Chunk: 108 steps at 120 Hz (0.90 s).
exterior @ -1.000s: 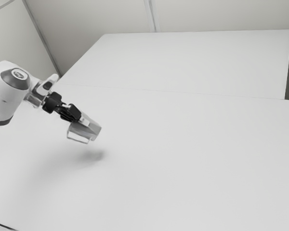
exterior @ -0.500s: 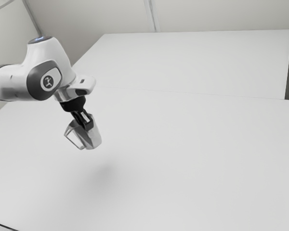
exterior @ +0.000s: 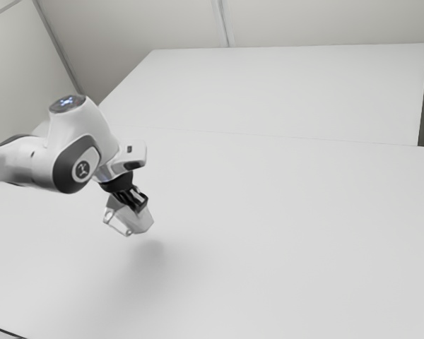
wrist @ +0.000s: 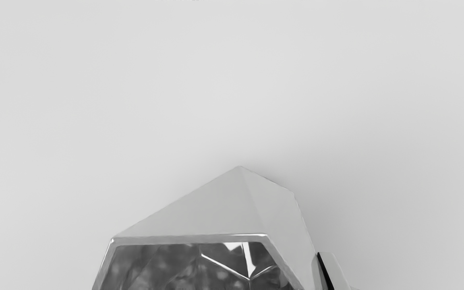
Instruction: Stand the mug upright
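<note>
One grey faceted metallic mug [exterior: 142,221], pinched by the black two-finger gripper [exterior: 138,205], hangs tilted over the flat white table [exterior: 290,233], probably for lowering base-first.

A smooth, satin-grey finish is being shown by the faceted mug [wrist: 199,211]; bright, metallic glints are being reflected along its polished rim [wrist: 191,238] and within its glossy, dark interior [wrist: 155,266]. A smooth, plastic-like white shell is being presented by the robot arm [exterior: 99,131], and a mostly matt black finish by the gripper [exterior: 138,204]. Smooth, matt surfaces are being displayed by the tabletop [exterior: 304,233] and room wall [exterior: 148,28].
</note>
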### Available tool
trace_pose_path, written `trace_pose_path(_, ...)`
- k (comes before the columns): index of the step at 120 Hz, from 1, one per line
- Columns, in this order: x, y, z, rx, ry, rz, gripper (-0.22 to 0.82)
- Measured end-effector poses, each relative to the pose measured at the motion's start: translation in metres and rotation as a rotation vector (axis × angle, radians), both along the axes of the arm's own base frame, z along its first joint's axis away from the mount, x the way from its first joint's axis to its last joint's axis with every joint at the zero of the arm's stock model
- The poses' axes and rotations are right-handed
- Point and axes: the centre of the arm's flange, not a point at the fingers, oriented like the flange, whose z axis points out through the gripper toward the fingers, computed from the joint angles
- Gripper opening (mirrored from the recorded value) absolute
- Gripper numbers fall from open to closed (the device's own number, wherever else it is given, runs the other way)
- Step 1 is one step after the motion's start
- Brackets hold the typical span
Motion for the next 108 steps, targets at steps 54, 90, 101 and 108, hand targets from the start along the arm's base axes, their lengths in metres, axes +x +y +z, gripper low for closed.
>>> trace_pose_path(54, 0.017, 0.005, -0.042, -0.022, 0.044, 0.114, -0.17)
trace_pose_path(90, 0.025, 0.008, -0.066, -0.031, 0.077, 0.156, -0.17)
trace_pose_path(101, 0.026, 0.008, -0.069, -0.036, 0.077, 0.164, -0.12)
trace_pose_path(108, 0.026, 0.008, -0.069, -0.04, 0.075, 0.166, -0.04)
